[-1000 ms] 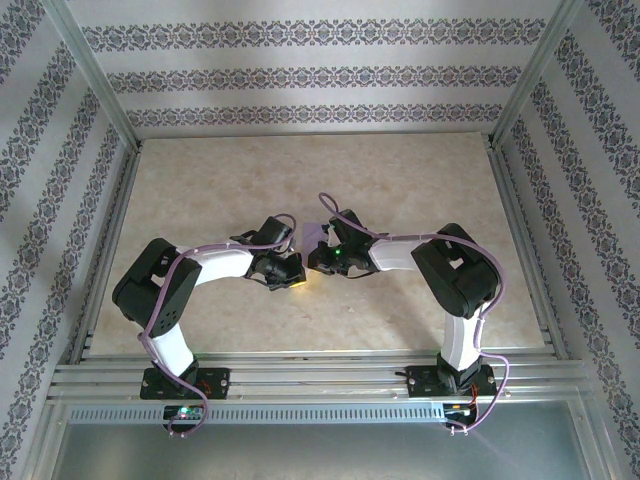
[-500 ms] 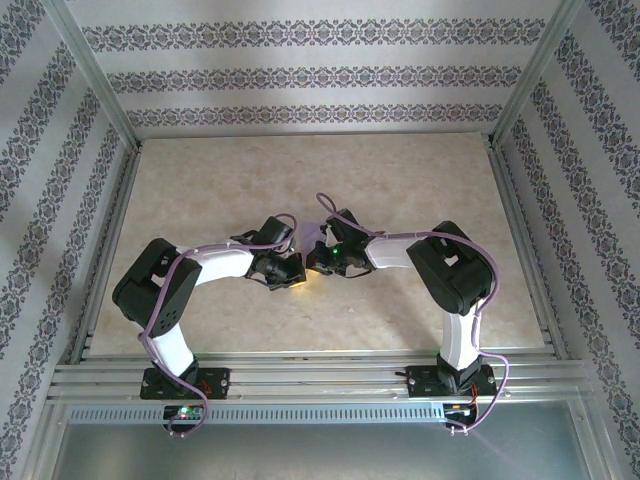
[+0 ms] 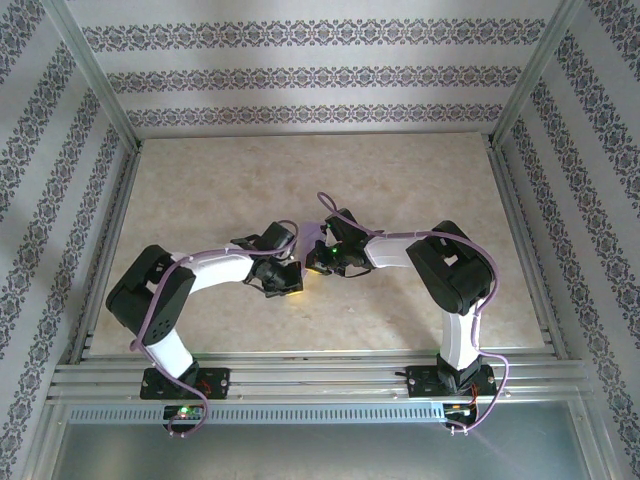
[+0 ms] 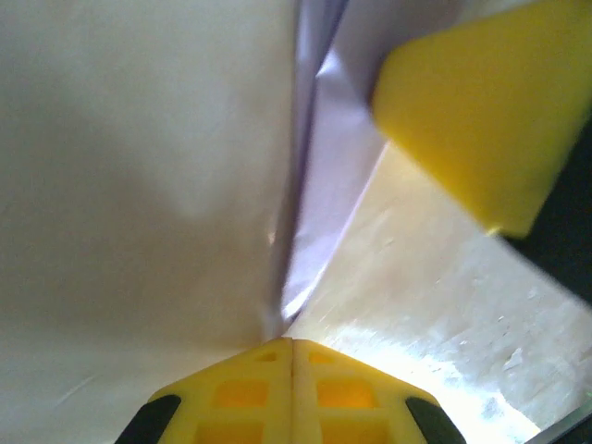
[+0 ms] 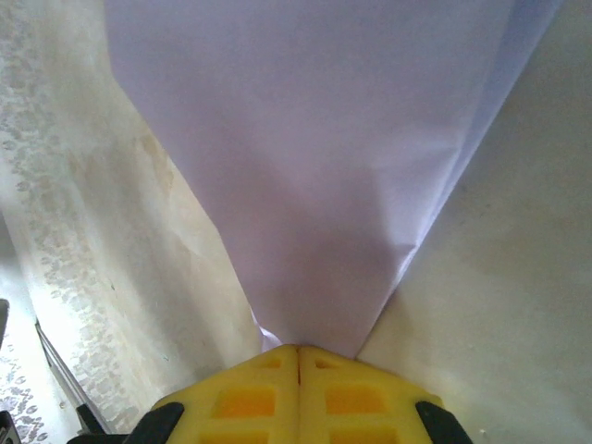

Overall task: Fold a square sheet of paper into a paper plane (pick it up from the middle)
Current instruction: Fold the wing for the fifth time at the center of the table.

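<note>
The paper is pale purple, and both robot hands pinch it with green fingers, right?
The fingers are yellow, not green. The right wrist view shows the right gripper shut on the pale purple paper; the left wrist view shows the left gripper pinching it too.

No legible text or labels

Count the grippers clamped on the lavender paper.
2. The left gripper is shut on the lavender paper from the left, over the middle of the table. The right gripper is shut on it from the right, facing the left one.
</note>
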`<state>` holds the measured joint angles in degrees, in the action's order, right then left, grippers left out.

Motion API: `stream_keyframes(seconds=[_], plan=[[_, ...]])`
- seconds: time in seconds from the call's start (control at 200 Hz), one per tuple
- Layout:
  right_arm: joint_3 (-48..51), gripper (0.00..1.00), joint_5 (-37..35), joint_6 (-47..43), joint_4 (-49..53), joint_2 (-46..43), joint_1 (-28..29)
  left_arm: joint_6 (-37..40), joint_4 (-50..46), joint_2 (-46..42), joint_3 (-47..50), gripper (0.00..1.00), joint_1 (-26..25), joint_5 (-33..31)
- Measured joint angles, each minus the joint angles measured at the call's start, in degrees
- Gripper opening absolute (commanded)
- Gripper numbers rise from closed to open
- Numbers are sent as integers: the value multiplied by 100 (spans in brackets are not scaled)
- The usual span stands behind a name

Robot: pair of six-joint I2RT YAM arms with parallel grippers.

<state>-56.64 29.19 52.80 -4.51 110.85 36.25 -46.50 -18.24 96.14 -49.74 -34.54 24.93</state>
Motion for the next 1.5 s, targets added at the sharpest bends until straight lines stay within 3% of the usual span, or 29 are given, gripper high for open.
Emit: stream_keyframes(seconds=[0.285, 0.485, 1.229, 1.499], plan=[[0, 4, 2, 70, -17, 0, 0, -7, 162, -407, -201, 2, 236, 11], [2, 4, 4, 144, -63, 15, -2, -103, 693, -105, -337, 0, 328, 76], [55, 4, 66, 286, -245, 31, -48, -264, 927, -197, 122, 0, 354, -101], [94, 4, 96, 293, -369, 31, -50, -306, 1126, 131, 59, 0, 354, -57]])
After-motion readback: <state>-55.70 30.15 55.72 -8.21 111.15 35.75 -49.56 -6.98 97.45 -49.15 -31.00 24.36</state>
